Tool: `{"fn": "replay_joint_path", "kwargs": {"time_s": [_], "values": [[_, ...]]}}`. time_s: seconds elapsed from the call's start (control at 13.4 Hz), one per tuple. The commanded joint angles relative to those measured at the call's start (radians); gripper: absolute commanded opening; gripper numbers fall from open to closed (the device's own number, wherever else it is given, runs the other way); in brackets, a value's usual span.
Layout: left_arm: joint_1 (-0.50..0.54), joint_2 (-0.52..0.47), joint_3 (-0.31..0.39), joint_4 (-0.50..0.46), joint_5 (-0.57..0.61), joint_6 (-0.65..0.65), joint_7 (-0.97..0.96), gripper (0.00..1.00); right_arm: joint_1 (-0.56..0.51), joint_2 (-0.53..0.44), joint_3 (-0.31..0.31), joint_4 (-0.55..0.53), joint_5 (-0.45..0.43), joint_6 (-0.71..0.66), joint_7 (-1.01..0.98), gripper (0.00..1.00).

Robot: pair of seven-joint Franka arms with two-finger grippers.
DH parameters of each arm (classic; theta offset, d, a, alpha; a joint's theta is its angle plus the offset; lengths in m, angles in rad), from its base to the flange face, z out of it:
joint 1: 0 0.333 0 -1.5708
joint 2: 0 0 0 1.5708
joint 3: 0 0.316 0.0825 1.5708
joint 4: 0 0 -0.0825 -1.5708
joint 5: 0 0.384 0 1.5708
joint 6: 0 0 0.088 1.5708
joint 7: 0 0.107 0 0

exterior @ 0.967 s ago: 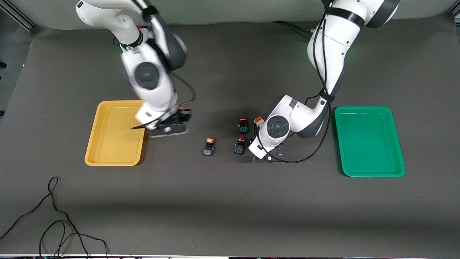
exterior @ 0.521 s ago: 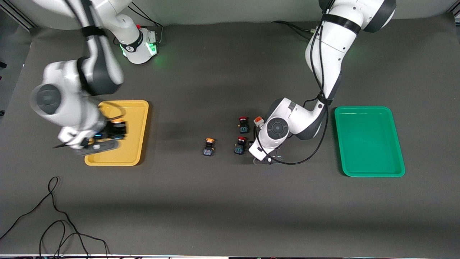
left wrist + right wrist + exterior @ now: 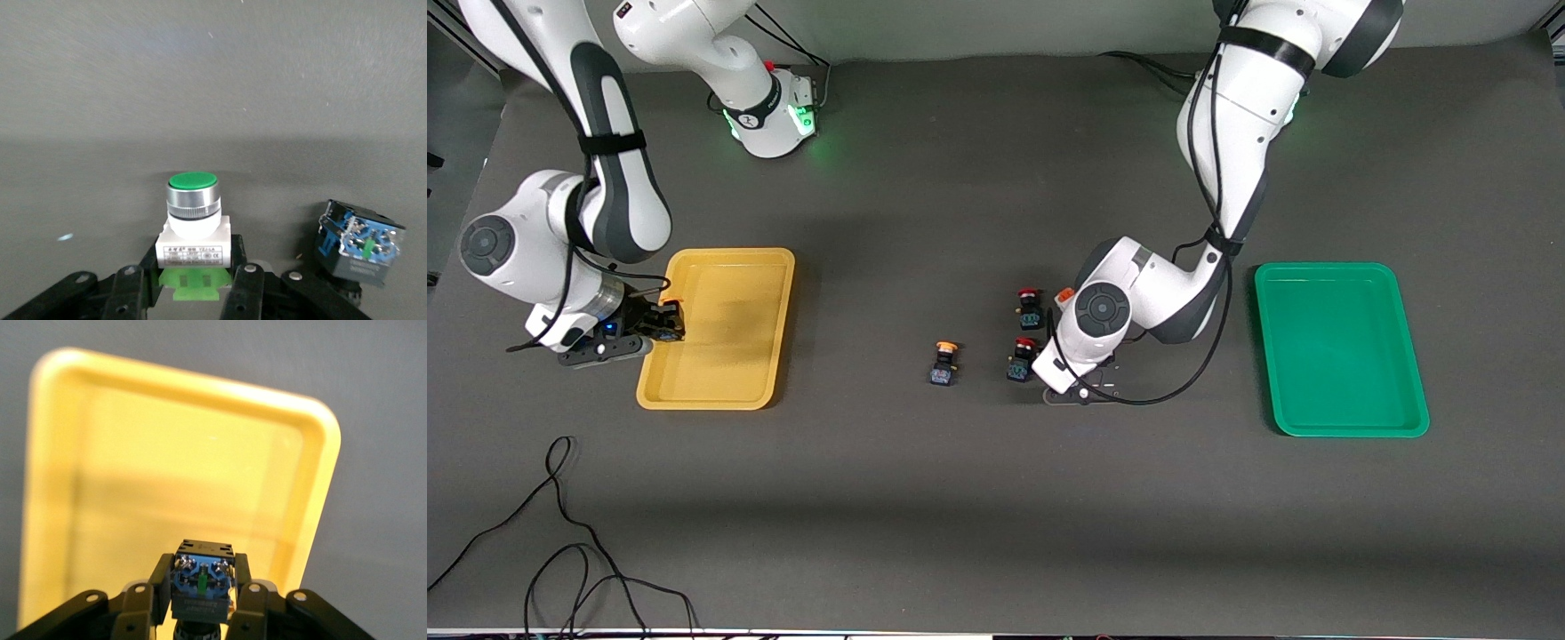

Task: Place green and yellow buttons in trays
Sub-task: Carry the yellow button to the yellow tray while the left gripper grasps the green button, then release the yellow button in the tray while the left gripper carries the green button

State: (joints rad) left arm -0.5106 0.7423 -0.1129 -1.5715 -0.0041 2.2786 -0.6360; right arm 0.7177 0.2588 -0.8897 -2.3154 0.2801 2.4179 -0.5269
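Observation:
My right gripper (image 3: 663, 322) is shut on a yellow-capped button (image 3: 669, 313) with a dark blue body (image 3: 202, 580). It holds it over the rim of the yellow tray (image 3: 725, 356) at the right arm's end of the table; that tray (image 3: 167, 467) fills the right wrist view. My left gripper (image 3: 193, 270) is low on the table mid-way and grips the whitish body of a green-capped button (image 3: 193, 213) that stands upright. In the front view that button is hidden under the left wrist (image 3: 1100, 309). A second yellow button (image 3: 943, 363) lies on the table. The green tray (image 3: 1341, 348) holds nothing.
Two red-capped buttons (image 3: 1030, 307) (image 3: 1022, 357) lie close beside the left gripper; one dark blue body (image 3: 360, 243) shows in the left wrist view. Black cables (image 3: 560, 533) loop near the table's front edge at the right arm's end.
My right arm has swung with the yellow button from the middle of the table across the yellow tray to its outer rim. My left arm has shifted slightly toward the red buttons.

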Motion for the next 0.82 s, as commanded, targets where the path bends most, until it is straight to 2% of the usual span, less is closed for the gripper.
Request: {"fn": "replay_joint_path", "kwargs": {"time_s": [0.0, 0.15, 0.22, 0.3, 0.37, 0.45, 0.52, 0.67, 0.74], "values": [[0.009, -0.168, 0.025, -0.012, 0.019, -0.199, -0.018, 0.0, 0.003, 0.147, 0.0, 0.019, 0.204, 0.035, -0.155, 0.2], [0.064, -0.263, 0.024, -0.001, 0.018, -0.354, 0.002, 0.0, 0.002, 0.206, 0.003, 0.028, 0.301, 0.038, -0.237, 0.22], [0.085, -0.309, 0.022, 0.001, 0.018, -0.434, 0.039, 0.0, 0.005, 0.217, 0.005, 0.033, 0.313, 0.035, -0.245, 0.31], [0.09, -0.351, 0.027, 0.001, 0.019, -0.5, 0.076, 0.0, 0.005, 0.217, 0.005, 0.039, 0.314, 0.029, -0.242, 0.48], [0.115, -0.389, 0.036, 0.001, 0.019, -0.551, 0.119, 0.0, 0.005, 0.217, 0.005, 0.05, 0.315, 0.021, -0.231, 0.95], [0.162, -0.423, 0.038, 0.001, 0.019, -0.598, 0.184, 0.0, 0.005, 0.212, 0.005, 0.063, 0.315, 0.015, -0.225, 1.0], [0.2, -0.451, 0.038, 0.001, 0.019, -0.64, 0.265, 0.0, 0.011, 0.205, 0.002, 0.088, 0.314, -0.011, -0.222, 1.0], [0.297, -0.491, 0.039, -0.01, 0.024, -0.707, 0.398, 0.0, 0.012, 0.204, -0.009, 0.178, 0.3, -0.135, -0.22, 1.0], [0.343, -0.5, 0.039, -0.016, 0.038, -0.74, 0.454, 0.0, 0.014, 0.206, -0.034, 0.23, 0.26, -0.185, -0.203, 1.0]]}}
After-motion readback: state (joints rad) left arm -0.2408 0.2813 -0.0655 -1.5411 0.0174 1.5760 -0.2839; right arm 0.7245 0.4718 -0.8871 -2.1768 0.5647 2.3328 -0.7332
